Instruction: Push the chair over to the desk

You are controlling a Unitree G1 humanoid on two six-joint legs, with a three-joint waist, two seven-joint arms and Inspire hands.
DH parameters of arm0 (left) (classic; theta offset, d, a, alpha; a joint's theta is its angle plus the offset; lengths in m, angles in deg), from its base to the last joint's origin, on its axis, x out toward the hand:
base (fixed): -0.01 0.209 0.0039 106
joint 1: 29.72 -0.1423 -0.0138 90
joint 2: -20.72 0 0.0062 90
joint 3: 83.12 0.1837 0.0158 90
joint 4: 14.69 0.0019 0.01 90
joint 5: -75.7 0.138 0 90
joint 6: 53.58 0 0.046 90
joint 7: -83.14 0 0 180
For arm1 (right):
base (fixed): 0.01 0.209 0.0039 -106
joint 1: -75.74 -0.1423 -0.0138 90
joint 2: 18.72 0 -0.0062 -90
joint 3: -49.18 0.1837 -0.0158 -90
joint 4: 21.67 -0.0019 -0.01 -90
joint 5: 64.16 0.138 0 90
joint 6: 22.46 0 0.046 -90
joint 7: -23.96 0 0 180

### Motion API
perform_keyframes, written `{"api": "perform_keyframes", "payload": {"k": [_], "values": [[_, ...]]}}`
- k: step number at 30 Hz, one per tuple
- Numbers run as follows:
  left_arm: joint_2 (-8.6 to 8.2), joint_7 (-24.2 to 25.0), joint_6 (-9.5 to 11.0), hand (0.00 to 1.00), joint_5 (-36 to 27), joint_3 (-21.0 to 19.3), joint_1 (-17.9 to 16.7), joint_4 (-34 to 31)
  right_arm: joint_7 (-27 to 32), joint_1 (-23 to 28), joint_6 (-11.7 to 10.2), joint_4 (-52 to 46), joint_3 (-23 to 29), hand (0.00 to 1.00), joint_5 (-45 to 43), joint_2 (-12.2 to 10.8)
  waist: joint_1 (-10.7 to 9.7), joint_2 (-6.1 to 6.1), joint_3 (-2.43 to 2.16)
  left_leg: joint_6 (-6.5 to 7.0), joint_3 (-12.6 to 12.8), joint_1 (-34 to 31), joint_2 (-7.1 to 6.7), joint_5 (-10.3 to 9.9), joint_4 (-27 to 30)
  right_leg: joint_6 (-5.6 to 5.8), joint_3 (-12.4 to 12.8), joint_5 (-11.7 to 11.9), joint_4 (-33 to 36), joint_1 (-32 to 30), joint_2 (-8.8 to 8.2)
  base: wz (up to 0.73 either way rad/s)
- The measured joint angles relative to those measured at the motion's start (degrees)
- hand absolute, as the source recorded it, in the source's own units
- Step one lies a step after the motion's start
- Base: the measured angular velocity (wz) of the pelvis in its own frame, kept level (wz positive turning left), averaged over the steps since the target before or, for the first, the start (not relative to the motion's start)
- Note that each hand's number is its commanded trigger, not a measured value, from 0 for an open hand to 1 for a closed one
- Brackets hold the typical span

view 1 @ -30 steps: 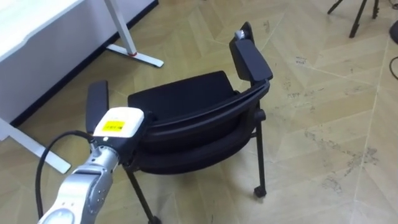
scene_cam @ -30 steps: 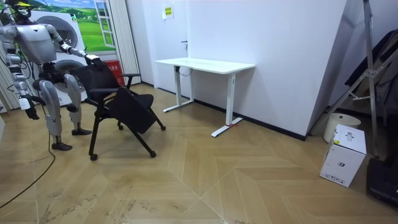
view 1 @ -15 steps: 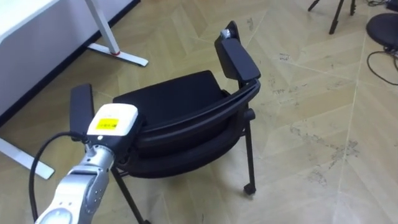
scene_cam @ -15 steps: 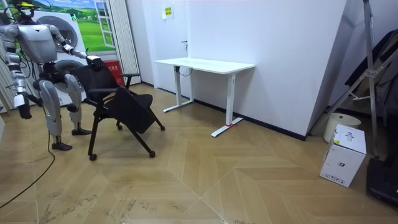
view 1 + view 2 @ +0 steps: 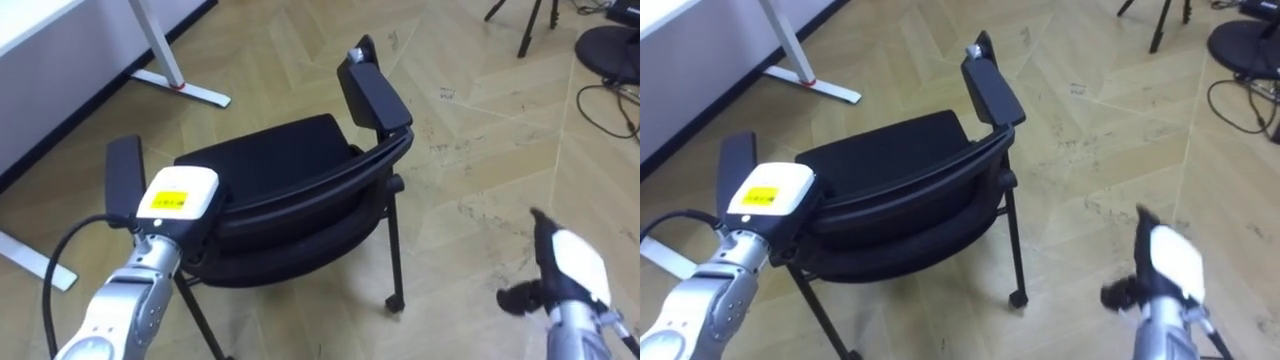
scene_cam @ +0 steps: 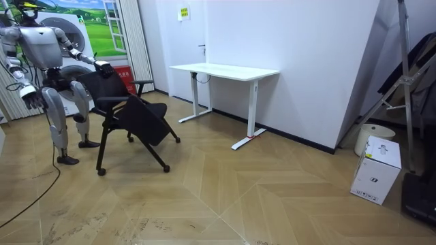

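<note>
Behind the chair [image 5: 270, 160], the left hand [image 5: 178, 203] stays on its back; the right hand [image 5: 572, 272] has risen, not yet helping. Neither hand's fingers can be told.

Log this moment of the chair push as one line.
chair: upright | left hand: on backrest top, left end | right hand: free, right of chair | robot: standing behind chair

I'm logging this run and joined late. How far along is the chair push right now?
Done: the robot stands behind the black chair with its left hand on the end of its backrest. In hand: the right hand is beside the chair, touching nothing. Left: probably most of the push; the chair stands on open floor, well apart from the white desk.
</note>
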Motion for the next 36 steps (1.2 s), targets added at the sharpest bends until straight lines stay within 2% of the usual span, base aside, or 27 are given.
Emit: {"api": "perform_keyframes", "payload": {"k": [5, 11, 20, 24, 31, 36], "values": [[0.16, 1.0, 0.6, 1.00, -0.2, 0.0, 0.4, -0.1, 0.3, 0.0, 0.2, -7.6, -2.3, 0.00, -1.9, 2.2, 0.4, -0.18, 0.11, 0.01, 0.1, 0.0, 0.03, 0.0, 0.0, 0.00, -0.1, 0.0, 0.3, 0.0, -0.01, 0.00], [0.81, 1.1, 1.9, 1.00, -0.1, 0.0, 1.6, -0.1, 0.1, -0.8, 0.2, -13.5, -4.7, 0.00, -2.0, 4.1, 1.8, -1.18, 0.40, 0.01, 0.1, -0.4, 0.05, 0.0, 0.0, 0.00, 0.1, 0.0, 0.6, -0.8, 0.05, -0.02], [1.45, 1.0, 3.6, 1.00, -0.3, 0.0, 1.6, -0.1, -2.2, -2.2, -0.3, -19.8, -7.8, 0.00, -2.9, 7.6, 3.5, -1.24, 0.42, 0.01, 0.2, -0.1, 0.08, 0.0, 0.0, 0.00, 1.1, 0.0, 0.6, -1.0, 0.21, -0.06], [3.03, 1.1, 4.7, 1.00, -1.0, 0.4, 1.6, -0.3, -4.1, -2.4, -1.5, -22.9, -8.9, 0.00, -4.1, 9.7, 3.8, -1.31, 0.41, 0.00, 0.2, -0.1, 0.40, 0.0, 0.0, -0.01, 1.1, 0.0, 0.6, -1.0, 0.48, 0.00], [3.19, 1.0, 6.2, 1.00, -1.3, 0.4, 1.8, -0.3, -5.8, -3.1, -2.6, -24.7, -10.6, 0.00, -6.9, 11.9, 5.1, -1.50, 0.37, 0.00, -0.2, 0.0, 0.85, 0.0, 0.0, -0.02, 0.9, 0.0, 0.6, -0.8, 0.91, 0.00], [3.56, 1.0, 7.8, 1.00, -1.4, 0.4, 2.2, -0.4, -7.6, -3.5, -4.1, -26.6, -11.2, 0.00, -7.3, 12.4, 6.0, -2.70, 0.39, 0.00, -0.4, 0.1, 0.86, 0.0, 0.0, -0.03, 0.9, 0.0, 0.6, -0.6, 0.92, 0.00]]}}
